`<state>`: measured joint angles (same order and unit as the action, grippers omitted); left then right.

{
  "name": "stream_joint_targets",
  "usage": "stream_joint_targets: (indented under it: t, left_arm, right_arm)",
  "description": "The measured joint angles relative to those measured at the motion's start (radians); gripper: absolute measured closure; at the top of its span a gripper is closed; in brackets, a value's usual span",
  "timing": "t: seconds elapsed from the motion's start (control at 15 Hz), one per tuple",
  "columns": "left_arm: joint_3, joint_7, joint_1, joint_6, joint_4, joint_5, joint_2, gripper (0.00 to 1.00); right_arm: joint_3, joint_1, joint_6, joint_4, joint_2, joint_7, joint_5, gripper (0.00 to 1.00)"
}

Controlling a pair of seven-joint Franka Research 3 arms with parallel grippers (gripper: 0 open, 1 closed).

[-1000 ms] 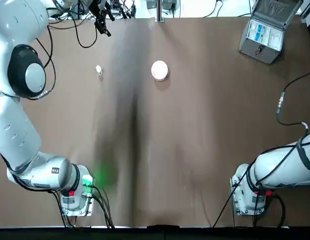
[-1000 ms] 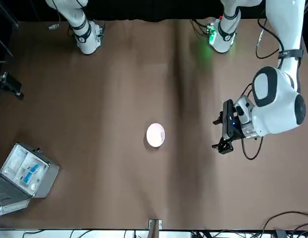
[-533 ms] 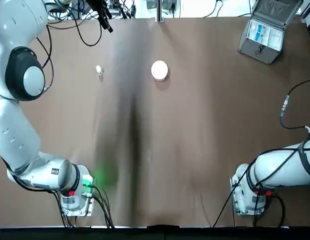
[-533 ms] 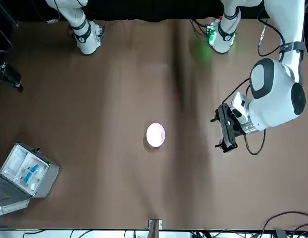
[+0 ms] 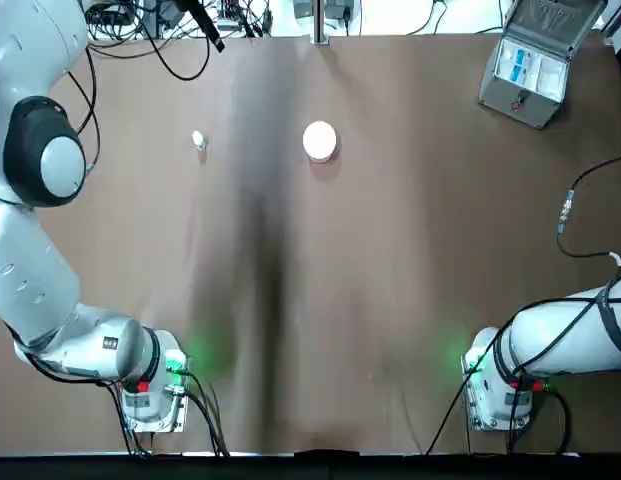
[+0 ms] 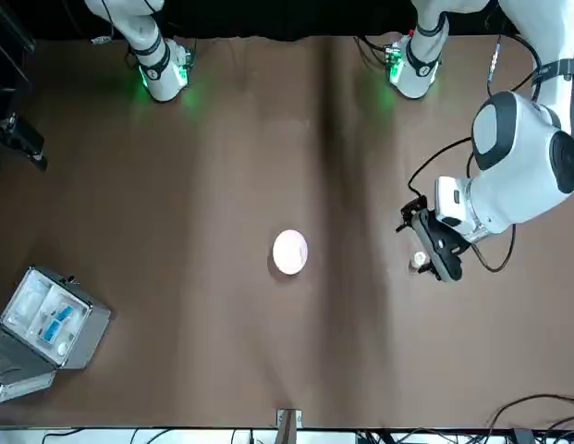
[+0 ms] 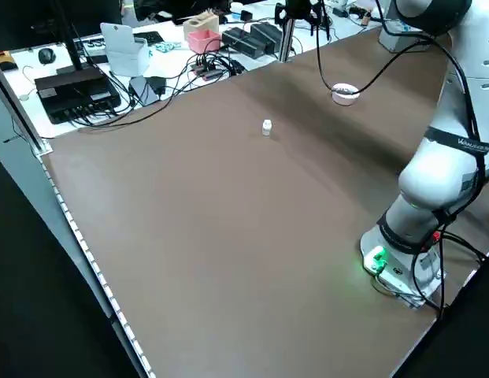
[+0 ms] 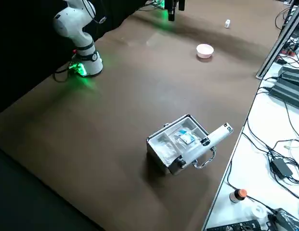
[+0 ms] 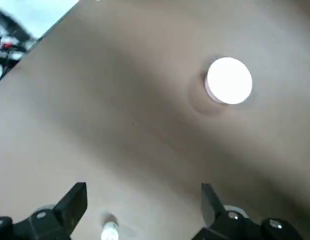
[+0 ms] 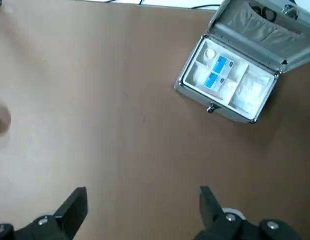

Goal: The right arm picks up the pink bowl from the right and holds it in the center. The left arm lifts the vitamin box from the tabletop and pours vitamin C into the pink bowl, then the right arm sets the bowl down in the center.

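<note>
From above, the pink bowl (image 5: 320,141) sits mid-table and the vitamin box (image 5: 198,140) off to its left, both down; across the table, the left gripper (image 6: 433,252) hangs spread by the box, while the right gripper (image 10: 140,210) waits spread near the grey case (image 10: 239,86), so the task looks still under way.

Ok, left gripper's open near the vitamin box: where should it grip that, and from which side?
Judging by its pose, grip the vitamin box across its round side wall, coming straight down. It stands upright, alone on the tabletop, well apart from the pink bowl. The left gripper is open wider than the box.
</note>
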<state>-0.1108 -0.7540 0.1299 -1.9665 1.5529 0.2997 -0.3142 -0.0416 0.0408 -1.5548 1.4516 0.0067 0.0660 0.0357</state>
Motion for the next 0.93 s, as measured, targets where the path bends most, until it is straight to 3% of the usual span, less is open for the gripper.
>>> stream_joint_targets:
  t: [0.53, 0.93]
  left_arm:
    - [0.0, 0.529, 0.001, 0.002, -0.001, -0.098, 0.021, 0.0]
    - [0.004, 0.688, -0.002, 0.042, -0.001, -0.234, 0.035, 0.0]
  right_arm:
    - [-0.019, -0.038, 0.016, 0.043, 0.002, 0.0, -0.058, 0.01]
    - [-0.02, -0.042, 0.016, 0.043, 0.0, 0.0, -0.059, 0.01]
